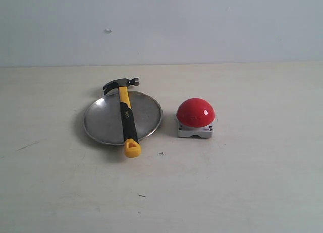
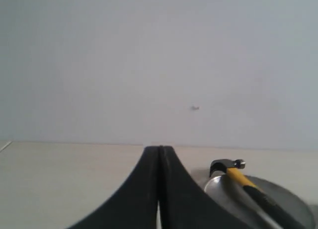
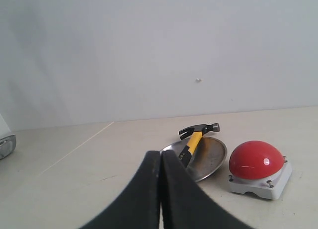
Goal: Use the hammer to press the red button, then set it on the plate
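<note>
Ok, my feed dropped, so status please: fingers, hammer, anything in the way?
Left fingers shut, empty; right fingers shut, empty. Hammer lying across plate. Red button beside, nothing in the way.

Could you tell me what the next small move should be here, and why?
If the press is still to come, I would open the left tool and bring it toward the hammer handle: it and the right tool are shut and empty, and the hammer lies across the plate, beside the red button.

Pale wall, beige tabletop
</note>
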### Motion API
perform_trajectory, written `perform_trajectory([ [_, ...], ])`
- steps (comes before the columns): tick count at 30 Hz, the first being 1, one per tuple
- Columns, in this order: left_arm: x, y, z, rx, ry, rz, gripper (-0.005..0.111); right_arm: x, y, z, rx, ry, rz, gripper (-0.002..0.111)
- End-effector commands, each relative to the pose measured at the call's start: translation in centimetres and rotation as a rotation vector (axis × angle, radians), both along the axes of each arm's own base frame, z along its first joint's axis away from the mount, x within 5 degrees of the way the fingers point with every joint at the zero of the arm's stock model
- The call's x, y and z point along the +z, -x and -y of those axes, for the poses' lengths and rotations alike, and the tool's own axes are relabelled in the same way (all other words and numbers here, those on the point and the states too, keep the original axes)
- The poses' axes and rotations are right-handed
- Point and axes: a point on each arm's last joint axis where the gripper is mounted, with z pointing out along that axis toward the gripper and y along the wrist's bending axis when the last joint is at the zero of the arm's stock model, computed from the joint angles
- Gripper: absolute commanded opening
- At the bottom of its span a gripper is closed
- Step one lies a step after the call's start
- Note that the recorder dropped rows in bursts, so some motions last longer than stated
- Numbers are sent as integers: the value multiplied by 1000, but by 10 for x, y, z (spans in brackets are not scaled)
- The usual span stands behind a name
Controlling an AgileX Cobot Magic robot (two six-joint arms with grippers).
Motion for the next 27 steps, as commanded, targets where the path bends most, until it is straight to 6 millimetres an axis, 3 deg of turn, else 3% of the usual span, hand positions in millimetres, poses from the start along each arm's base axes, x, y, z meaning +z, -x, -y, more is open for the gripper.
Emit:
perform_trajectory([
  [1,-6,0,-1,26,-153,-56,0,0,0,0,-7,4,7,0],
  [5,-9,0,-3,45,-213,-84,0,0,0,0,-7,4,7,0],
  [15,-14,0,-11,185,-138,-151,0,0,0,0,-7,4,7,0],
  [27,-14,0,-11,192,-100,-151,0,0,0,0,-7,4,7,0],
])
